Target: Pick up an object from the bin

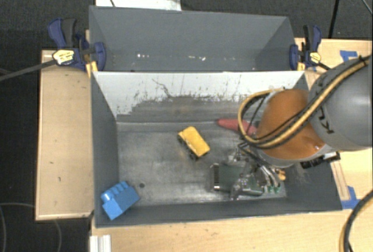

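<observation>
Down at the front right of the bin [105,134] we see the gripper [245,179] low over the floor, beneath the arm's orange cover [288,128]. We cannot tell whether it is open or closed, or has hold of anything. Nearest it, a yellow block [193,142] lies up-left, apart, near the floor's middle. A red piece [230,123] lies behind, and a blue brick [119,198] sits front left.

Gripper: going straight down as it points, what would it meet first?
Probably the dark thing beneath the gripper, at the front right of the bin. Depth is unclear, so they may already touch. The yellow block lies left of that line.
</observation>
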Tool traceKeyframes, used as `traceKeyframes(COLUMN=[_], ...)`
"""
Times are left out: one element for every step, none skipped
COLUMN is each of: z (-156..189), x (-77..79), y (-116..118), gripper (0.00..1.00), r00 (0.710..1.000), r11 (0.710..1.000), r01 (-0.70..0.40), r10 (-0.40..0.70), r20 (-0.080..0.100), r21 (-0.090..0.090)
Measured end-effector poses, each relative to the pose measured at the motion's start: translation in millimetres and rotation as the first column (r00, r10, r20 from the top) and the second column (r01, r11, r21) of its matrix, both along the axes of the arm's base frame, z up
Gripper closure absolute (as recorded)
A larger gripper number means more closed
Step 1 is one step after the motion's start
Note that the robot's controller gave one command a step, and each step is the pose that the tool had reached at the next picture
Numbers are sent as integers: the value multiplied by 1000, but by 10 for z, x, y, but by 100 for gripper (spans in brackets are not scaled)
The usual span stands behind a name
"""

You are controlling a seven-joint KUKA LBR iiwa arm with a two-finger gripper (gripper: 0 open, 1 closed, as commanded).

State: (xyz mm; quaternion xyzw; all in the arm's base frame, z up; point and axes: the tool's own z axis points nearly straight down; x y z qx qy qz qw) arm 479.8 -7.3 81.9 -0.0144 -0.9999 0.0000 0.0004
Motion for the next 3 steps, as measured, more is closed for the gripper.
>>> traceKeyframes(z=[97, 208, 346], x=[-3, -6, -8], y=[0, 1, 1], gripper=[100, 100, 100], r00=[1000, 1000, 1000], r11=[1000, 1000, 1000], r01=[0, 0, 0], r10=[0, 0, 0], r20=[-1, -2, -2], r21=[0, 0, 0])
